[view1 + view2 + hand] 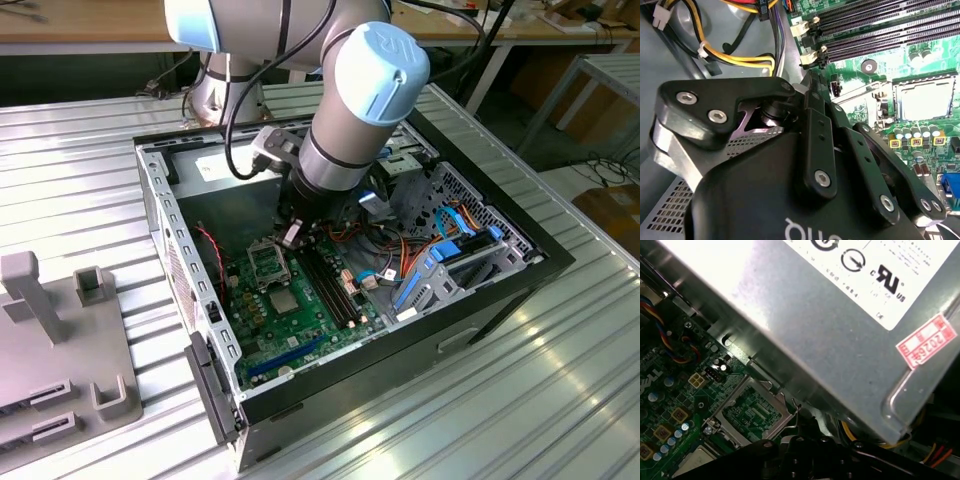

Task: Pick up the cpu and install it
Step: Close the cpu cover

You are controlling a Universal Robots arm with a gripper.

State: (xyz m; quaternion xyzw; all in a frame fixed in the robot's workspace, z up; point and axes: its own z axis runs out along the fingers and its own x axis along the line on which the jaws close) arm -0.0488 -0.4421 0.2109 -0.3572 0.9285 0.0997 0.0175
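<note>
The cpu (283, 302) is a pale silver-grey square lying flat on the green motherboard (300, 335) inside the open computer case. It sits inside the socket, which the second wrist view shows around the cpu (922, 100) (692, 462). Beside it the socket's hinged metal lid (267, 262) (752, 410) stands open. My gripper (291, 236) hangs low in the case, above the board just beyond the lid and apart from the cpu. Its black body and linkages (840, 165) are in the second wrist view.
The grey power supply (225, 175) (840, 315) stands close behind my gripper. Black memory slots (335, 285) (880, 25) run beside the socket. Cable bundles (730, 55) and a blue drive cage (440, 265) crowd the exterior view's right. A grey fixture (50, 340) sits outside the case.
</note>
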